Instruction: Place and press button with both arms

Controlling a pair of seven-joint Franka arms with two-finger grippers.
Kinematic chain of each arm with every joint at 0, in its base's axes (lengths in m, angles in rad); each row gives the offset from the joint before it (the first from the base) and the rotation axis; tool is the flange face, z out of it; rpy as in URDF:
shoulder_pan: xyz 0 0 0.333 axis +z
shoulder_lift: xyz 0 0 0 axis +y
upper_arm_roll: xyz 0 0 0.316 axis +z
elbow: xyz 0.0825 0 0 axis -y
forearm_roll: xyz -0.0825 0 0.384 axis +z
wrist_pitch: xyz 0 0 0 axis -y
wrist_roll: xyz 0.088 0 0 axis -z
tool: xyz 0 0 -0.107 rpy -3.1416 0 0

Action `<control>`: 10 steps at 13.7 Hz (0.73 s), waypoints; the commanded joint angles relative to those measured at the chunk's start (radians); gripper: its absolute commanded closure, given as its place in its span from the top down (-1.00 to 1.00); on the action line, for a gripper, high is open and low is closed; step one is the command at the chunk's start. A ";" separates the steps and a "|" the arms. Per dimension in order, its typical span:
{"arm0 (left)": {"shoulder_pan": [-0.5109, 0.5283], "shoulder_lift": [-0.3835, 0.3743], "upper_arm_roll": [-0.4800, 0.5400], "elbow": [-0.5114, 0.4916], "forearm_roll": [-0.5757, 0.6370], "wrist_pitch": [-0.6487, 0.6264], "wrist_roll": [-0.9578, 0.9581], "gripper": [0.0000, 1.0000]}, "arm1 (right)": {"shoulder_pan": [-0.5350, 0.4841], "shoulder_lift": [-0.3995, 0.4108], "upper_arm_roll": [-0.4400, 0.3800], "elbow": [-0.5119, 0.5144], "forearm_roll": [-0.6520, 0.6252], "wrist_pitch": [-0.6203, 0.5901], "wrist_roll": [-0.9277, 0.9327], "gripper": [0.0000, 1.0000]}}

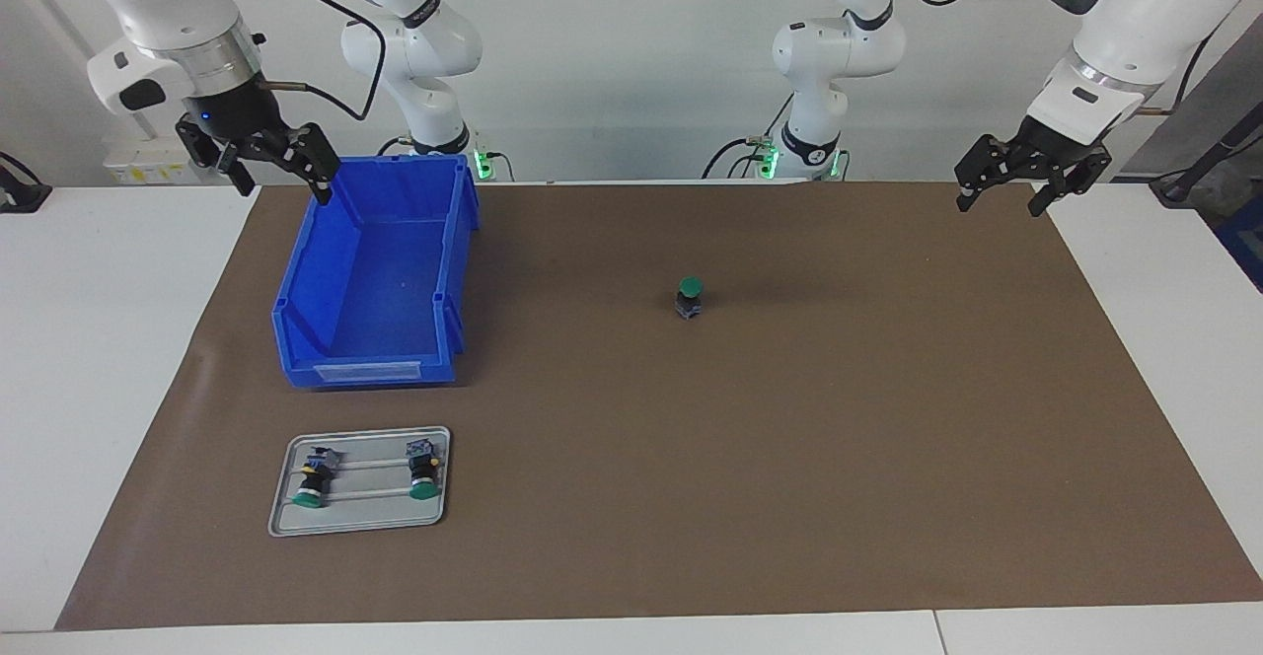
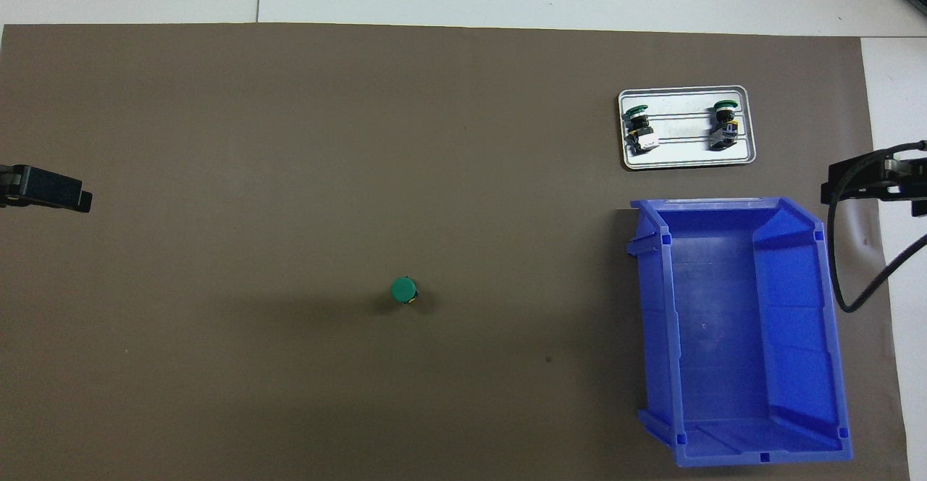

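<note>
Overhead view: button [image 2: 403, 290] body under its cap (tools mostly cropped).

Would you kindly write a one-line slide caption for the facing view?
Green button stands upright mid-mat; both grippers, left and right, hang raised and open, beside an empty blue bin.

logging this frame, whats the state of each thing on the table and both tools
button: upright on the mat, green cap up, untouched
blue bin: upright, empty
tray: flat on the mat, two buttons lying on their sides in it
left tool: raised, open, holding nothing
right tool: raised by the bin's corner, open, holding nothing
</note>
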 commanded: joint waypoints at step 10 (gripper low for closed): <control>0.006 -0.028 -0.007 -0.029 0.016 0.002 0.002 1.00 | 0.204 -0.013 0.023 -0.181 0.119 0.258 0.173 1.00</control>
